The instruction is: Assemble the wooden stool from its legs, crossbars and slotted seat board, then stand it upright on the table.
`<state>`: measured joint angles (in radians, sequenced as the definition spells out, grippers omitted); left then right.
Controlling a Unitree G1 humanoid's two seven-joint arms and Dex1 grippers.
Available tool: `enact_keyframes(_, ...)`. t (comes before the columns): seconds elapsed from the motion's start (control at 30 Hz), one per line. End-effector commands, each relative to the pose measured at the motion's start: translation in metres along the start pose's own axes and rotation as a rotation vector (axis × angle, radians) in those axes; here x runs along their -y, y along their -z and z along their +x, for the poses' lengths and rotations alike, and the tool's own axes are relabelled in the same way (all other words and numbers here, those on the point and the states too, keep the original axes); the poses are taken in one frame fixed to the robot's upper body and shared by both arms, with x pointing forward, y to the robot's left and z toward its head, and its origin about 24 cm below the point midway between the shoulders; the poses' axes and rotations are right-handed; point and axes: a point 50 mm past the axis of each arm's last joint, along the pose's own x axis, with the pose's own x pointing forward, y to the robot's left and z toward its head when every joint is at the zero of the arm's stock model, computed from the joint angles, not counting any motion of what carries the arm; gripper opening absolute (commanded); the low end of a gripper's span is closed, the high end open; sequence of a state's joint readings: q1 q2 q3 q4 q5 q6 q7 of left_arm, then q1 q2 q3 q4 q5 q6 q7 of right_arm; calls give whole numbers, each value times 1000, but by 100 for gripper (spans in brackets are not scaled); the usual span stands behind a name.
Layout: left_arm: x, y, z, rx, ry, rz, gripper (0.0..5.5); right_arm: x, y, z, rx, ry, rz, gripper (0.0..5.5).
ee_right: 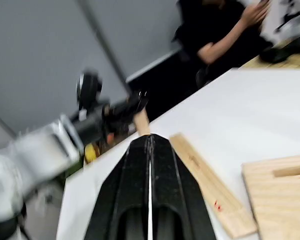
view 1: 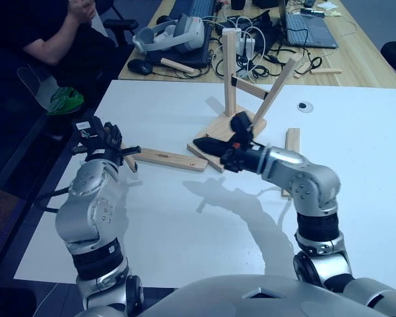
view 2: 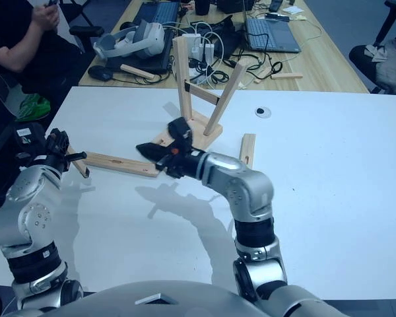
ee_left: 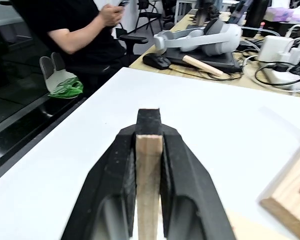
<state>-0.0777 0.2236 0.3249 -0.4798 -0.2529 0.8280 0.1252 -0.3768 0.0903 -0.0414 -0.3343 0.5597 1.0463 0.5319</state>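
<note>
The left gripper (view 1: pixel 125 153) pinches a short bar (ee_left: pixel 149 180) at the table's 9 o'clock; the right gripper (view 1: pixel 201 144) — fingers pressed together, empty — lies at the 7 o'clock corner of the seat (view 1: pixel 219 127). That seat lies upside down with two legs (view 1: pixel 230 66) and one crossbar (view 1: pixel 249 88) fitted — about half built, I judge, with a plank (view 1: pixel 165 159) at its 9 and another piece (view 1: pixel 292 140) at its 3 loose. The right gripper hides some slots, and the held bar's length is cut off.
</note>
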Motion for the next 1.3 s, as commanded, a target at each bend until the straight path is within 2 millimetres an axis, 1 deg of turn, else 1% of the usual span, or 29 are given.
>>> enact_keyframes(0.03, -2, 20, 6, -32, -54, -7, 41, 6, -8, -12, 102, 59, 86, 0)
enact_keyframes(0.17, 6, 25, 19, -27, -63, -62, 41, 11, -10, -17, 139, 107, 109, 0)
enact_keyframes(0.3, 14, 18, 32, 22, -55, -108, 41, 12, -4, -18, 129, 119, 120, 0)
enact_keyframes(0.5, 23, 22, 49, 31, -53, -172, 41, 13, 0, -20, 115, 125, 119, 0)
enact_keyframes(0.63, 32, 23, 60, 33, -24, -212, 41, 15, 0, -20, 111, 129, 115, 0)
enact_keyframes(0.77, 44, 17, 66, 53, 43, -258, 41, 15, 0, -20, 109, 129, 112, 0)
enact_keyframes(0.87, 46, 13, 67, 72, 70, -265, 41, 15, 2, -20, 106, 133, 115, 0)
enact_keyframes(1.0, 44, 8, 62, 101, 104, -254, 41, 15, 4, -20, 107, 140, 118, 0)
enact_keyframes(1.2, 46, 12, 54, 92, 142, -224, 41, 15, 5, -19, 116, 144, 120, 0)
enact_keyframes(1.3, 43, 17, 49, 81, 137, -190, 41, 16, 5, -18, 123, 146, 121, 0)
